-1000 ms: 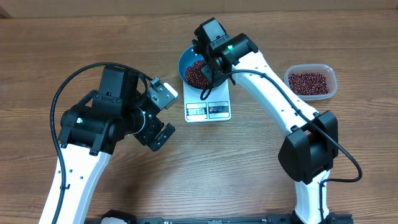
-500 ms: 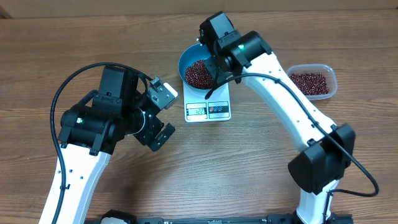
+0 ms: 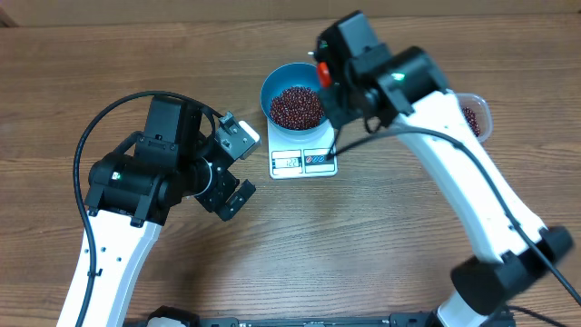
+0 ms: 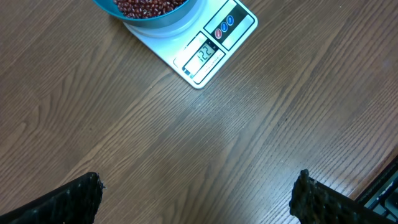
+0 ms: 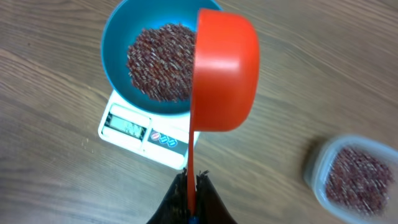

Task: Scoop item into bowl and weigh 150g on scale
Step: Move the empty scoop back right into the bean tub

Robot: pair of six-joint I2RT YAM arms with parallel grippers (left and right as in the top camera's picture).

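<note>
Blue bowl sits on the white scale, which lies flat on the wood table with its display edge toward me. Dark red-brown beans are heaped inside the bowl and cover most of its floor. My right gripper is clamped tight on the thin handle of the orange scoop. In the right wrist view the scoop's rounded back faces the camera and overlaps the bowl's right rim, so I can't tell if anything is in it. From overhead only a sliver of orange shows just beside the bowl's right edge, under my right wrist. Clear plastic container with more beans sits well off to the right of the scale; overhead, my right arm hides most of it. My left gripper hangs over bare table left-front of the scale, jaws spread wide, holding nothing. Scale display shows digits, too small to read reliably.
</note>
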